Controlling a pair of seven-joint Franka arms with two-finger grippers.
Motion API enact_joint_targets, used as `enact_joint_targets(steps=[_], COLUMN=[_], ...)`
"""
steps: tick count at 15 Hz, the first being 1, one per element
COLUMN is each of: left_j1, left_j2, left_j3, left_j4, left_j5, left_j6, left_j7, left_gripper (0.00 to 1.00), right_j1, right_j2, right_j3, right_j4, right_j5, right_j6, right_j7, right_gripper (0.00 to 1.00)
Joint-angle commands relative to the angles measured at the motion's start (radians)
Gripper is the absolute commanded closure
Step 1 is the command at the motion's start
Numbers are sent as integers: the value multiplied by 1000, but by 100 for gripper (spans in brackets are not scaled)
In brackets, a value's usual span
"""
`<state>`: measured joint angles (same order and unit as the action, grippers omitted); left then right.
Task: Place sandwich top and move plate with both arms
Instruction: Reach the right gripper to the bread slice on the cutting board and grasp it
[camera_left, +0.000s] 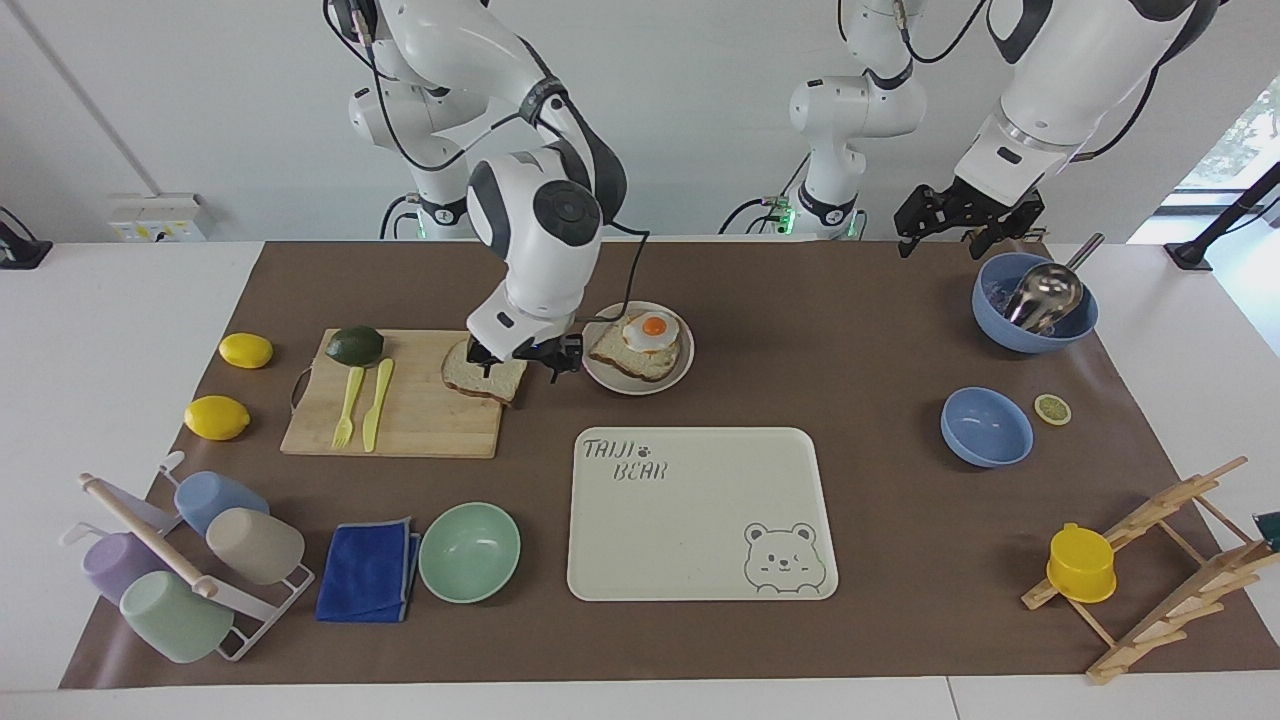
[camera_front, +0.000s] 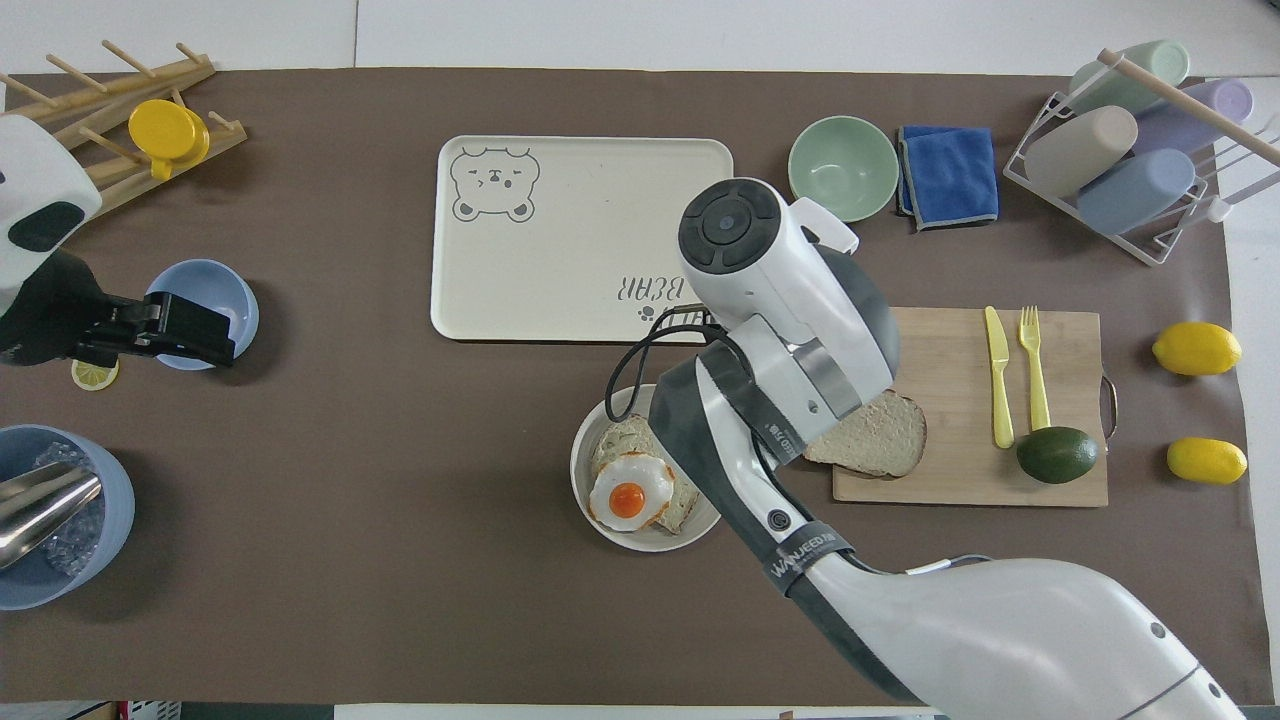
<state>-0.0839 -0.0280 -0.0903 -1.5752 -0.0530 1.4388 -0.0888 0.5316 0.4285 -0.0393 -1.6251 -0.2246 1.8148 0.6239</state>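
The sandwich top (camera_left: 478, 378) (camera_front: 880, 440), a plain brown slice, lies on the end of the wooden cutting board (camera_left: 420, 425) beside the plate. The pale round plate (camera_left: 637, 389) (camera_front: 640, 543) holds another bread slice topped with a fried egg (camera_left: 652, 328) (camera_front: 627, 497). My right gripper (camera_left: 522, 366) is open and low over the sandwich top's plate-side end, its fingers either side of that edge. In the overhead view the right arm hides its own gripper and part of the slice. My left gripper (camera_left: 962, 228) (camera_front: 212, 338) waits open over the left arm's end of the table.
An avocado (camera_left: 354, 345), a yellow fork and a yellow knife (camera_left: 378, 403) share the board. The bear tray (camera_left: 700, 515) lies farther from the robots than the plate. A mint bowl (camera_left: 469, 551), a blue cloth, a cup rack, lemons, two blue bowls and a wooden rack ring the table.
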Motion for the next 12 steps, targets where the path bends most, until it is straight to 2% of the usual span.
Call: enact_joint_targets(steps=[1, 3, 5, 7, 9, 11, 12], left_j1=[13, 13, 13, 13, 13, 13, 13], left_j2=[-30, -30, -30, -30, -30, -30, -30], left_j3=[-6, -6, -6, -6, -6, -6, -6], left_j4=[-32, -32, -32, -32, -32, -32, -32], left_j5=[1, -1, 1, 1, -1, 1, -1], left_j6=[11, 9, 11, 11, 9, 11, 11], left_j7=[-2, -2, -2, -2, -2, 0, -2], left_gripper=[0, 0, 0, 0, 0, 0, 0], right_j1=[-30, -16, -18, -15, -15, -18, -18], right_j2=[33, 26, 1, -10, -11, -22, -25], right_j3=[-4, -4, -2, -2, -2, -2, -2], right_j4=[-19, -30, -106, -136, -137, -166, -182], right_j5=[-21, -21, -21, -18, -7, -7, -6], right_j6=[-21, -48, -25, -38, -40, -43, -43], right_j7=[45, 49, 51, 54, 57, 57, 59], right_gripper=[0, 0, 0, 1, 9, 9, 13])
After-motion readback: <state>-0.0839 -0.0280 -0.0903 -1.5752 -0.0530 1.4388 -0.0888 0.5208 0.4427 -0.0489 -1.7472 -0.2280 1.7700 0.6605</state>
